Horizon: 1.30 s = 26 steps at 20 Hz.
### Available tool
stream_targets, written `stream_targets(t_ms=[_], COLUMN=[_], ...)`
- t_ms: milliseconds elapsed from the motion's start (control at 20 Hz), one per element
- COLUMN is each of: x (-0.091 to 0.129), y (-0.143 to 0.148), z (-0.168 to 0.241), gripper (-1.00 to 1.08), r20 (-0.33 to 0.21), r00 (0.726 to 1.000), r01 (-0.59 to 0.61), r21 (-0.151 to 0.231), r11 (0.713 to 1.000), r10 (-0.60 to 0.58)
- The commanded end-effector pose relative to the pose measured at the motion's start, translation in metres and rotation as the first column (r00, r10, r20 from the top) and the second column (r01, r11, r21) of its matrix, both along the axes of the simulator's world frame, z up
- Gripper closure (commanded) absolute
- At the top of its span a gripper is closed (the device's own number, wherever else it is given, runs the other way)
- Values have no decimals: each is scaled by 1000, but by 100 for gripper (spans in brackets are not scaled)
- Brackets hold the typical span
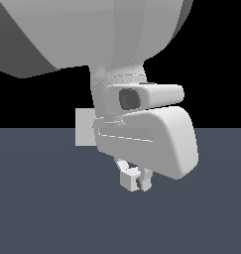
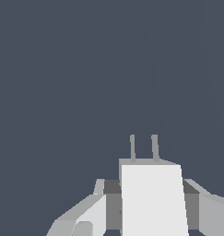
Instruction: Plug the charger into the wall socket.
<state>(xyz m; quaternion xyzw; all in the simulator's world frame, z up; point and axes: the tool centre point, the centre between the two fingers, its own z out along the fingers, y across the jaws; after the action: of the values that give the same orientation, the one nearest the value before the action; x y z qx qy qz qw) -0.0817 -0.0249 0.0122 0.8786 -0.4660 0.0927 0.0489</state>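
Note:
The charger (image 2: 152,203) is an off-white block with two short grey prongs, and it sits between my fingers (image 2: 112,203) in the wrist view. My gripper (image 2: 152,186) is shut on the charger. In the exterior view the gripper (image 1: 135,177) hangs just above the dark floor with the charger (image 1: 127,179) in it. The wall socket (image 1: 84,128) is a light upright plate behind the hand, toward the exterior view's left. The hand covers most of it. The socket is out of the wrist view, where the prongs point at bare floor.
The arm's large pale links (image 1: 92,30) fill the upper part of the exterior view. The dark grey-blue floor (image 1: 42,208) spreads around the gripper. Black background lies beyond the floor's far edge.

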Motion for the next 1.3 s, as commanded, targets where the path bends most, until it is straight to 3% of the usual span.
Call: stream_targets(t_ms=[0,400,650,950,1250], x=[1,11,21,33,40], y=[1,9,20,38,57], z=[1,13,25,44,61], gripper=[108,108,108,108,108], r20=[0,1,2,2,2], r00=[1000,991,966,898,802], r01=[-11,-131,-259,-440,-597], r21=[0,-2,-4,-6,-7], r11=[1000,991,966,898,802], r10=[11,131,259,440,597])
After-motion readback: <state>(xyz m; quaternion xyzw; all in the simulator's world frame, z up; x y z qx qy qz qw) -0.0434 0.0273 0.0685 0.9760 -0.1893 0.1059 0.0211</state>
